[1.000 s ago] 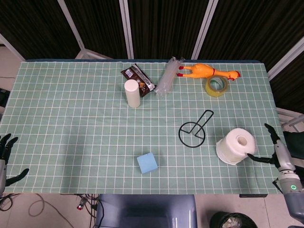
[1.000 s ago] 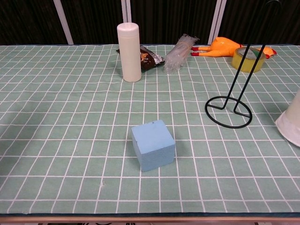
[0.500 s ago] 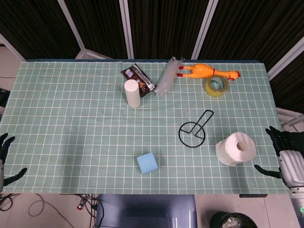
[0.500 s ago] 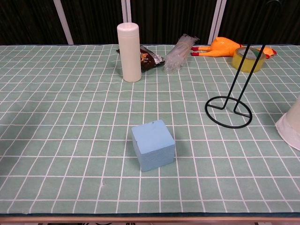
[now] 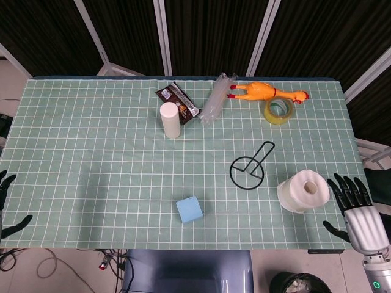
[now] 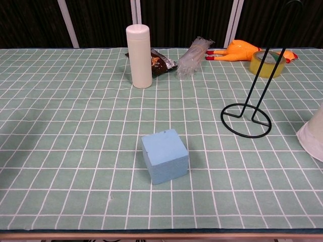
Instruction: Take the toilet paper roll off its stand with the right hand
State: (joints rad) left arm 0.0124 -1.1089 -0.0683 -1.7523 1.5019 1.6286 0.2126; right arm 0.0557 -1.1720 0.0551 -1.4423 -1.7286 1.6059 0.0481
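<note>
The white toilet paper roll (image 5: pixel 303 191) stands on end on the green checked cloth, to the right of the black wire stand (image 5: pixel 248 168) and apart from it. In the chest view only the roll's left edge (image 6: pixel 312 134) shows, beside the stand (image 6: pixel 251 113). My right hand (image 5: pixel 354 207) is at the table's right front corner, fingers spread, holding nothing, a short gap right of the roll. My left hand (image 5: pixel 6 201) shows at the far left edge, fingers apart and empty.
A light blue cube (image 5: pixel 190 209) lies near the front middle. At the back stand a white cylinder bottle (image 5: pixel 170 119), a dark snack packet (image 5: pixel 178 101), a clear plastic bundle (image 5: pixel 216 99), a rubber chicken (image 5: pixel 266 91) and a yellow tape roll (image 5: pixel 279 110).
My right hand has risen a little and turned near the front right corner. The roll has stayed about where it was. My left hand has slipped lower at the left edge.
</note>
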